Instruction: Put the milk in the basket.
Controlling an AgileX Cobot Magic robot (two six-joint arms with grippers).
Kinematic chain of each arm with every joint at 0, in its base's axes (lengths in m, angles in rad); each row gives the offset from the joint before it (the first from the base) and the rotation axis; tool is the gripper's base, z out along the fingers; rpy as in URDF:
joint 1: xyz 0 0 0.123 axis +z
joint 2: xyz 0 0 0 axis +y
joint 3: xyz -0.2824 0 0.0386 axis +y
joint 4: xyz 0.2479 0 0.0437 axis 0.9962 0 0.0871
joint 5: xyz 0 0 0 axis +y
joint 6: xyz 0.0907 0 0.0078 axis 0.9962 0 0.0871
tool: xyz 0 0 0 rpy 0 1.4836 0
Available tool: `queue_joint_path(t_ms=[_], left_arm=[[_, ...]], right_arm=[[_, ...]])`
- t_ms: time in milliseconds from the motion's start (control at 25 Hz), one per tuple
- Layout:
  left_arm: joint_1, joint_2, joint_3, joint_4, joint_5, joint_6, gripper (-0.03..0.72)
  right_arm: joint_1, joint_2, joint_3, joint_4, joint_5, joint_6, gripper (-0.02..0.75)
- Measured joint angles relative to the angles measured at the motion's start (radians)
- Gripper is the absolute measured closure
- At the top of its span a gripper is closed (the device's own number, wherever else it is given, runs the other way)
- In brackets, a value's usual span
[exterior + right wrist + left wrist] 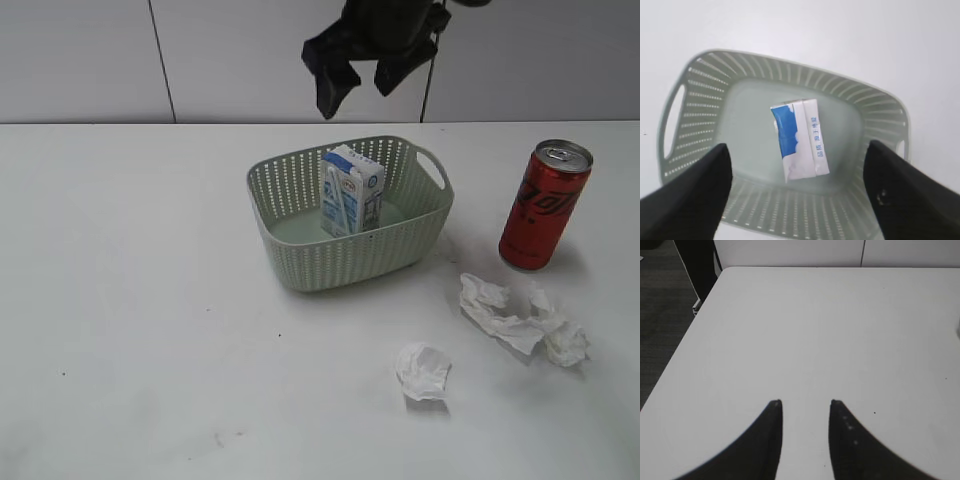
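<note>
The milk, a small blue-and-white carton with a wrapped straw on its side, stands upright inside the pale sage-green basket. From above it shows in the right wrist view, on the floor of the basket. My right gripper hangs wide open and empty high above the basket; its jaws frame the carton without touching it. My left gripper is open and empty over bare table and does not show in the exterior view.
A red soda can stands right of the basket. Crumpled white tissues lie in front of it and nearer the middle. The table's left edge drops to dark floor in the left wrist view.
</note>
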Motion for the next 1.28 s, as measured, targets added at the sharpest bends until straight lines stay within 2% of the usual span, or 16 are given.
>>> queue_joint_path(t_ms=[320,480,560,640,800,920,1080,1280], left_arm=[[0.0,0.0,0.0,0.0,0.0,0.0,0.453],[0.0,0.0,0.0,0.0,0.0,0.0,0.453],[0.0,0.0,0.0,0.0,0.0,0.0,0.453],[0.0,0.0,0.0,0.0,0.0,0.0,0.453],[0.0,0.0,0.0,0.0,0.0,0.0,0.453],[0.0,0.0,0.0,0.0,0.0,0.0,0.453],[0.0,0.0,0.0,0.0,0.0,0.0,0.453],[0.0,0.0,0.0,0.0,0.0,0.0,0.453]], right_arm=[[0.0,-0.197,0.018,0.03,0.014,0.0,0.129],[-0.004,-0.375,0.139,-0.073,0.015,-0.006,0.135],[-0.029,-0.452,0.218,-0.133,0.016,-0.008,0.139],[-0.102,-0.519,0.303,-0.145,0.016,-0.005,0.142],[-0.284,-0.63,0.489,-0.096,0.014,-0.002,0.142],[-0.362,-0.733,0.663,-0.084,0.014,0.0,0.142],[-0.389,-0.921,0.922,-0.077,0.002,0.017,0.142],[-0.391,-1.173,1.215,-0.064,-0.111,0.09,0.142]])
